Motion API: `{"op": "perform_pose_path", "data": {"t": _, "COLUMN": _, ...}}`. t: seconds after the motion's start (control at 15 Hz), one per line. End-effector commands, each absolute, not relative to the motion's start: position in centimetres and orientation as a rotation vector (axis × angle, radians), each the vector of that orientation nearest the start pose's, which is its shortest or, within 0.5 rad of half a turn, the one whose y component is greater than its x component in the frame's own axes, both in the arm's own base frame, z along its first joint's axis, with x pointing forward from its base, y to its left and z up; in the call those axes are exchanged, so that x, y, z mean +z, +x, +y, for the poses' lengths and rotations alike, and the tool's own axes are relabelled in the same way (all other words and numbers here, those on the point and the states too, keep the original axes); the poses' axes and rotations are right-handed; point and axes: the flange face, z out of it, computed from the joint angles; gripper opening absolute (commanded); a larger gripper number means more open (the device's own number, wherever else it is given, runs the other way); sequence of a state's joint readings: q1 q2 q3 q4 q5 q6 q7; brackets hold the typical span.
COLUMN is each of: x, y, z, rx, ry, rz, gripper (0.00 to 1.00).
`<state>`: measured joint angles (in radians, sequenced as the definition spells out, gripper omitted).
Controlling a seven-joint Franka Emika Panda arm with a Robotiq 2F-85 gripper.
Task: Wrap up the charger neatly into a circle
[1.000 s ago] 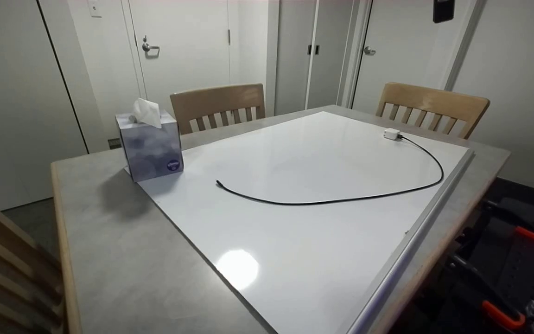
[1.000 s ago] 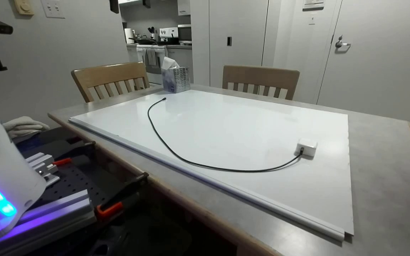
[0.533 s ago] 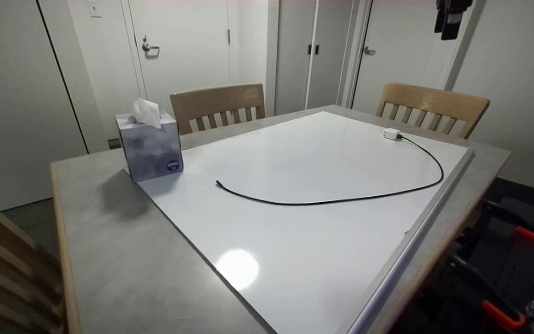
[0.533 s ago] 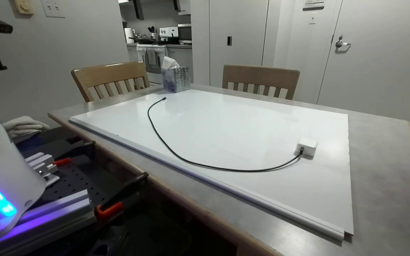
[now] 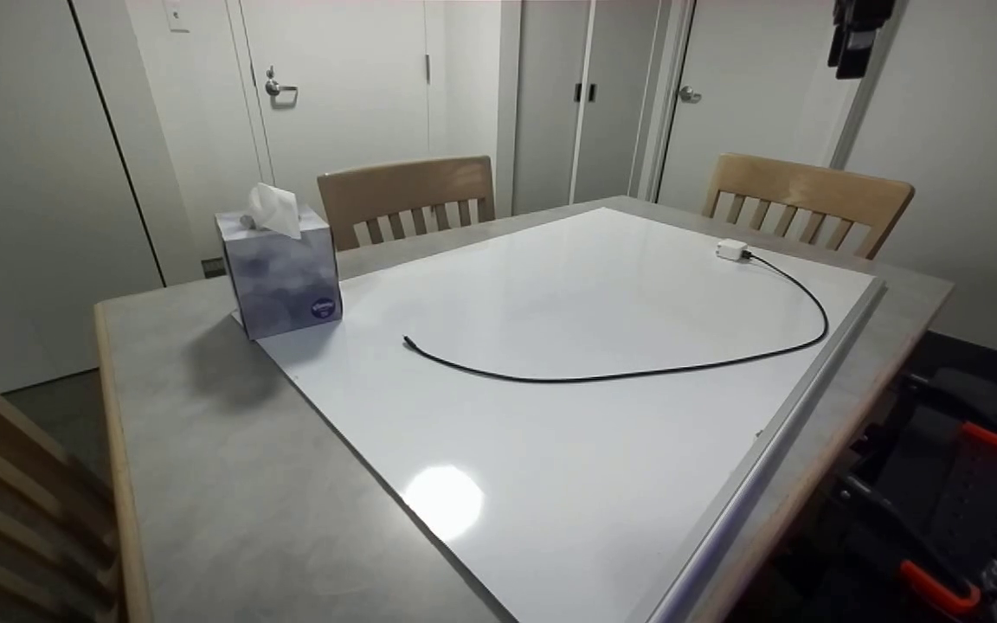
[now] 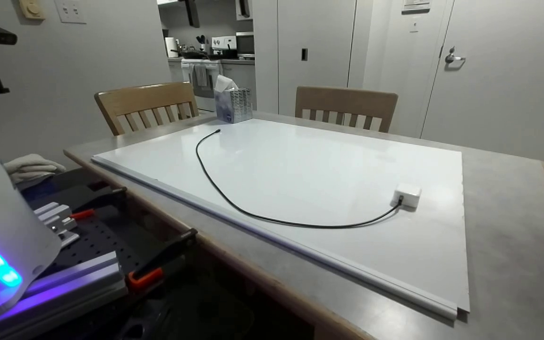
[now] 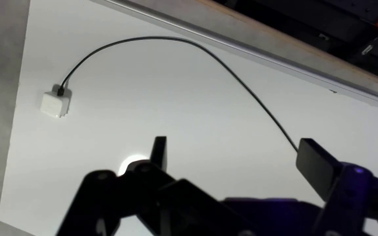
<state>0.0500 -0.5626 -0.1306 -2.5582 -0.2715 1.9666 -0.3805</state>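
Your pincer [image 7: 232, 153] hangs spread above the counter [image 6: 513, 226]. The charger [image 5: 611, 377] lies below it, lengthwise along the robot-side edge, and bows toward that edge.

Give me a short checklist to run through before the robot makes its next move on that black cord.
1. The gripper is open: ok, its jaws stand wide apart.
2. The gripper is down at the cord: not ok, it hangs well above the board.
3. The cord is untangled: ok, one open curve, no crossings.
4. The cord is plugged into the white block: ok, one end sits in it.
5. The loose end is apart from the tissue box: ok, a gap shows.
6. The white block will hold if the cord is tugged: cannot tell.
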Motion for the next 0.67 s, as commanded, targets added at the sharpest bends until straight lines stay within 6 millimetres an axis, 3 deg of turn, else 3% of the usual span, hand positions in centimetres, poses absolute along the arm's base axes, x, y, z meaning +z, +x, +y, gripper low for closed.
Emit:
{"op": "perform_pose_path", "data": {"t": 0.0, "x": 43.7, "y": 37.3, "z": -9.7, "rx": 0.08, "ry": -3.246, "rz": -0.674, "gripper": 1.0}}
{"op": "perform_pose_path", "data": {"t": 0.2, "x": 42.3, "y": 37.8, "z": -14.1, "rx": 0.036, "ry": -3.237, "rz": -0.636, "gripper": 1.0}}
{"op": "perform_pose_path", "data": {"t": 0.47, "x": 39.1, "y": 39.1, "z": -20.6, "rx": -0.152, "ry": -3.203, "rz": -0.593, "gripper": 1.0}}
{"op": "perform_pose_path", "data": {"t": 0.53, "x": 40.9, "y": 38.1, "z": -18.0, "rx": -0.129, "ry": -3.214, "rz": -0.591, "gripper": 1.0}}
{"op": "perform_pose_path", "data": {"t": 0.6, "x": 40.1, "y": 38.1, "z": -18.9, "rx": -0.126, "ry": -3.211, "rz": -0.582, "gripper": 1.0}}
